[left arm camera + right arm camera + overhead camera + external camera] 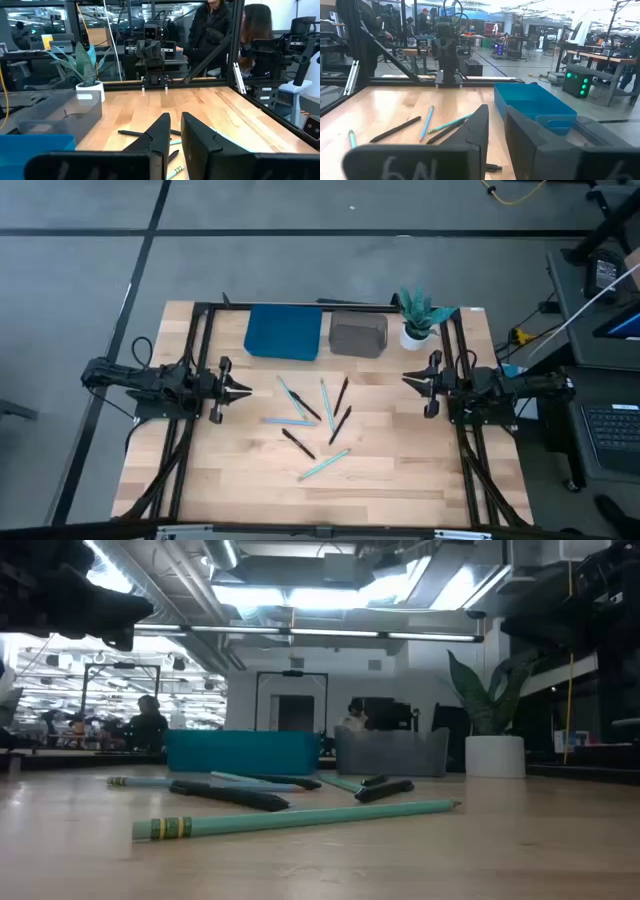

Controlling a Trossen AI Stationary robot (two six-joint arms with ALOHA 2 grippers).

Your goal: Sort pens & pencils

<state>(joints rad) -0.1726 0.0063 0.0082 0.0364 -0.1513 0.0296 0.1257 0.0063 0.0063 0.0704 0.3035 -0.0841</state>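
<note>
Several black pens (340, 423) and several light-blue pencils (323, 464) lie scattered flat on the wooden table's middle, some crossing each other. In the low view a pencil (300, 818) lies nearest, with pens (230, 796) behind it. My left gripper (247, 390) hovers at the table's left side, level, pointing toward the pile. A narrow gap shows between its fingers (162, 132), and nothing is in it. My right gripper (405, 380) hovers at the right side, facing the pile, its fingers (477, 125) likewise slightly apart and holding nothing.
A blue tray (283, 332) and a grey bin (358, 335) stand side by side at the table's far edge. A potted plant (417, 320) stands at the far right corner. A black frame (205, 308) runs round the table. People stand beyond the right edge (215, 30).
</note>
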